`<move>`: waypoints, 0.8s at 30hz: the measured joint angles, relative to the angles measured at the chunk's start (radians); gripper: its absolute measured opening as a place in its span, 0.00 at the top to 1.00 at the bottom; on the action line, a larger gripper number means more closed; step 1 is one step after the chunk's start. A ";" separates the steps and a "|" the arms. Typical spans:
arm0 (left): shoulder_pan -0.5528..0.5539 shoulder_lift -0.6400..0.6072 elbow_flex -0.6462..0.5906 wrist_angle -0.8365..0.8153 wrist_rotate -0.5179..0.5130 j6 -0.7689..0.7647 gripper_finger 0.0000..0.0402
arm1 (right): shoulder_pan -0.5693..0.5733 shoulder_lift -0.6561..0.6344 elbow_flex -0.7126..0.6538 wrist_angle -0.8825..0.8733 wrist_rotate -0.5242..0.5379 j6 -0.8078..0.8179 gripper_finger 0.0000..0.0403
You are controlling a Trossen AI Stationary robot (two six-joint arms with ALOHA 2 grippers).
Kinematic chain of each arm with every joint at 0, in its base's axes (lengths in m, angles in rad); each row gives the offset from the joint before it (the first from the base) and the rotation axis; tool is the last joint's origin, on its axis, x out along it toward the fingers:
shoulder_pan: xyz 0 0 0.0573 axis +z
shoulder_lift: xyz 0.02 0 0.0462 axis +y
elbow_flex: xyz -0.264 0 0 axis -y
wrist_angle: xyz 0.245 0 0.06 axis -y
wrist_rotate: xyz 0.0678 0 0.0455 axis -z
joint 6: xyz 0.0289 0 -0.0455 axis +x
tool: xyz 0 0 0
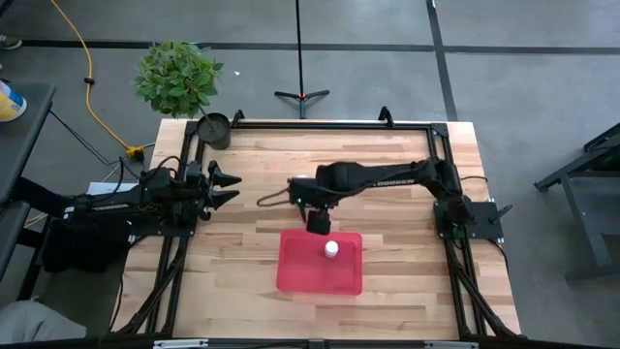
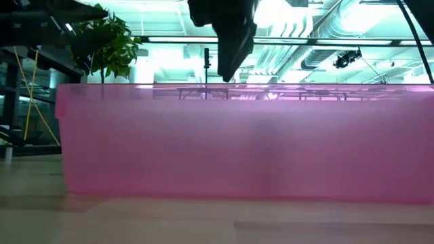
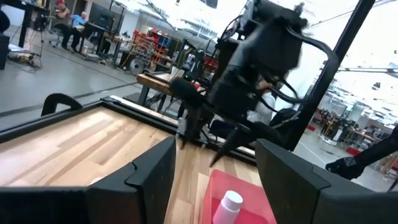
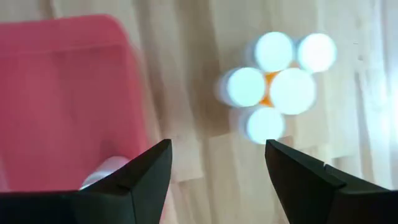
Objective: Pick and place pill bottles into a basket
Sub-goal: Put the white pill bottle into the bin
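The red tray (image 1: 295, 276) lies on the table's near middle. One white pill bottle (image 1: 331, 249) stands inside it and also shows in the left wrist view (image 3: 229, 206). Several more white-capped bottles (image 4: 273, 81) stand bunched together on the wood beside the tray; in the high view the right arm hides them. My right gripper (image 1: 318, 223) hangs open and empty over the tray's far edge, fingers pointing down (image 4: 217, 174). My left gripper (image 1: 231, 187) waits open at the table's left, clear of everything.
A small dark round pot (image 1: 214, 129) and a green plant (image 1: 178, 76) stand at the far left corner. A black frame (image 1: 320, 124) runs along the table's far edge. Bare wood lies left and right of the tray.
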 joint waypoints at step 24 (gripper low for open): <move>0.000 0.000 0.000 -0.044 0.005 0.000 0.37 | -0.186 0.026 -0.003 0.026 -0.175 0.126 0.28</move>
